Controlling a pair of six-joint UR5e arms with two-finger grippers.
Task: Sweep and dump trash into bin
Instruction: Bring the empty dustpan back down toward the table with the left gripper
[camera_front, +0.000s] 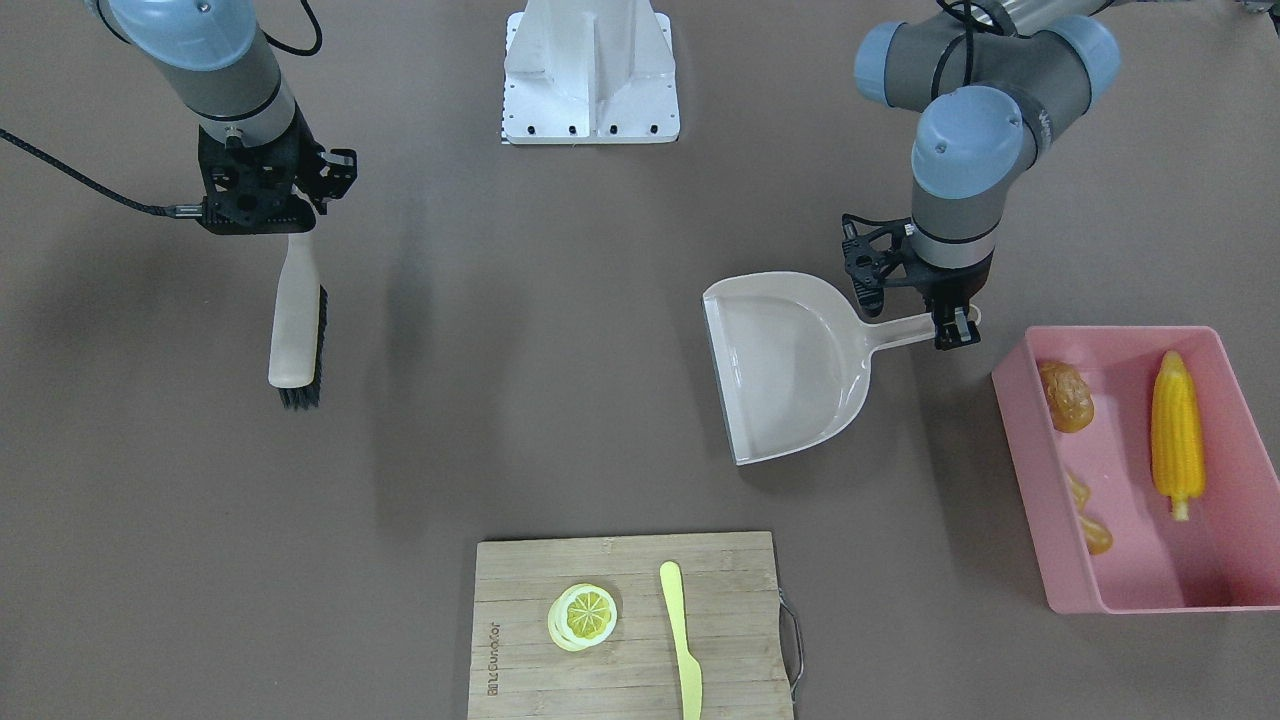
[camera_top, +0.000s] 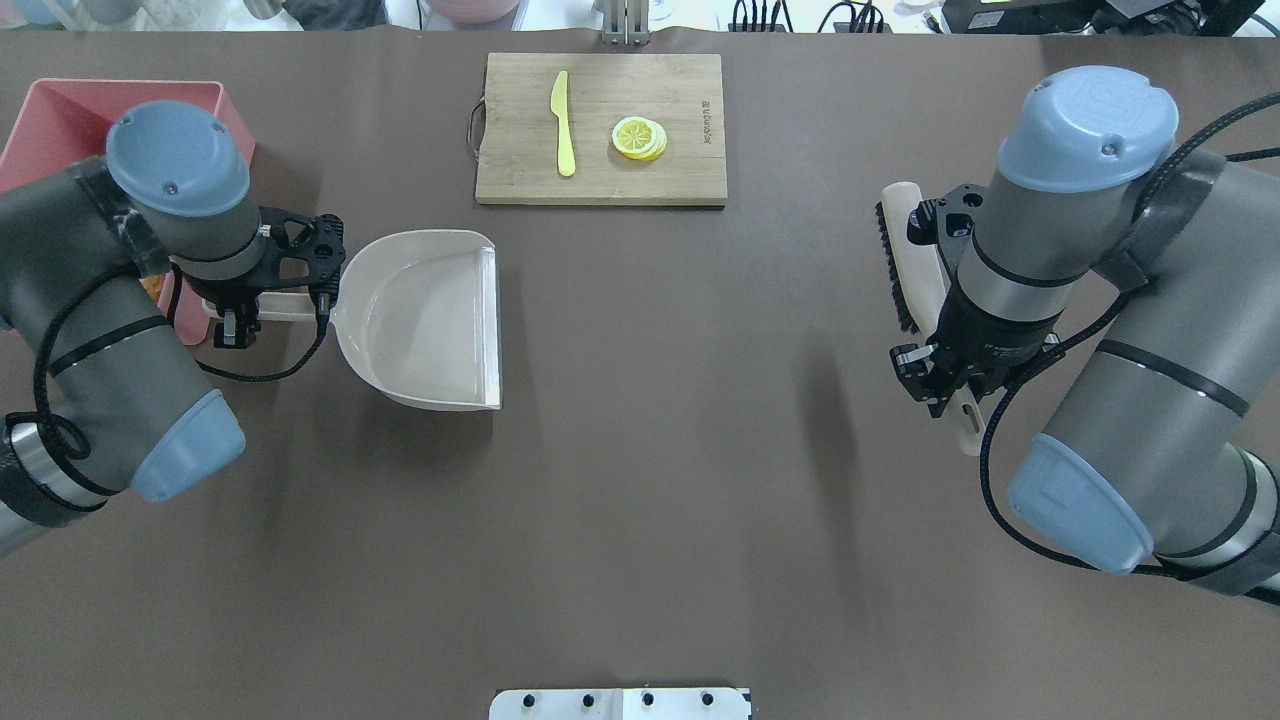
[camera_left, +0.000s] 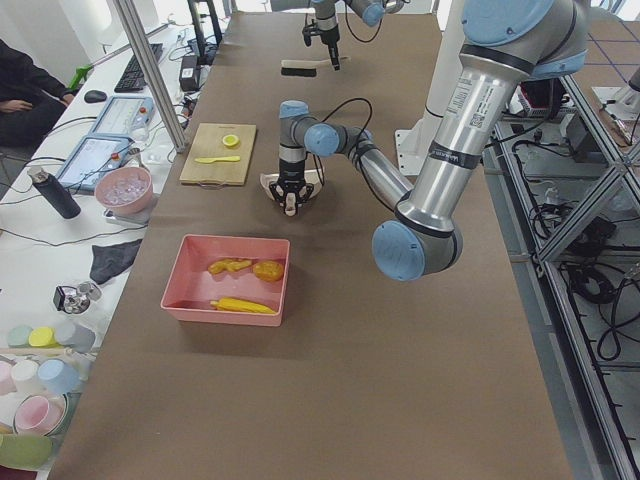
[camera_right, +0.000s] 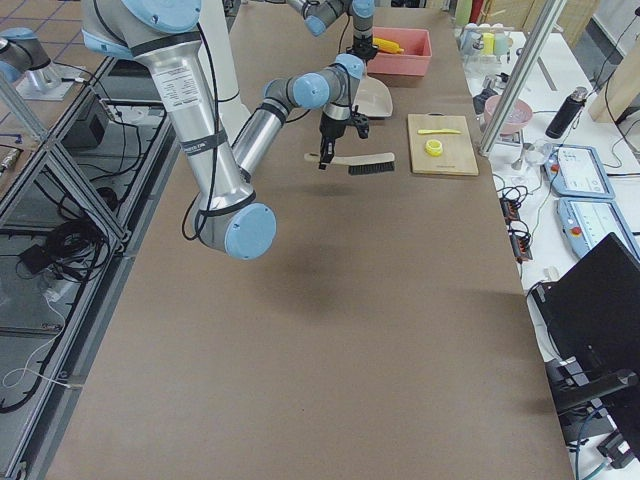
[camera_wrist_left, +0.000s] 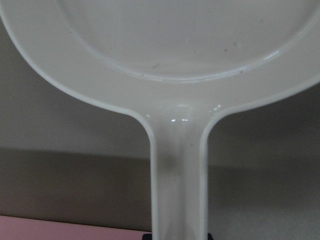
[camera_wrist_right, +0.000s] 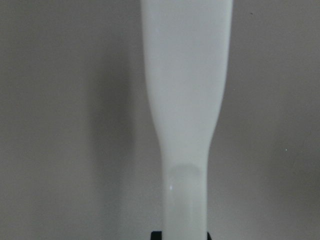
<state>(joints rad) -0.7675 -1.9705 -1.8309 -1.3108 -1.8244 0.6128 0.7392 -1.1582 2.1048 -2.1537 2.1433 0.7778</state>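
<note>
The pink bin (camera_front: 1022, 470) stands at the table's end on my left side. Inside it lie the trash pieces: a yellow corn cob (camera_front: 1176, 432), a brown potato (camera_front: 1066, 396) and a tan ginger root (camera_front: 1092, 525). Just beside the bin, my left gripper (camera_front: 955, 325) is shut on the handle of the beige dustpan (camera_front: 790, 370), whose scoop holds nothing. My right gripper (camera_front: 290, 228) is shut on the handle of a pale brush (camera_front: 297, 335) with black bristles, far across the table. The left wrist view shows the dustpan handle (camera_wrist_left: 177, 175); the right wrist view shows the brush handle (camera_wrist_right: 185, 100).
A wooden cutting board (camera_front: 630, 680) at the table's far edge carries a lemon slice (camera_front: 585, 612) and a pale yellow knife (camera_front: 682, 640). The robot's white base plate (camera_front: 590, 80) sits at the near edge. Bare brown table lies between dustpan and brush.
</note>
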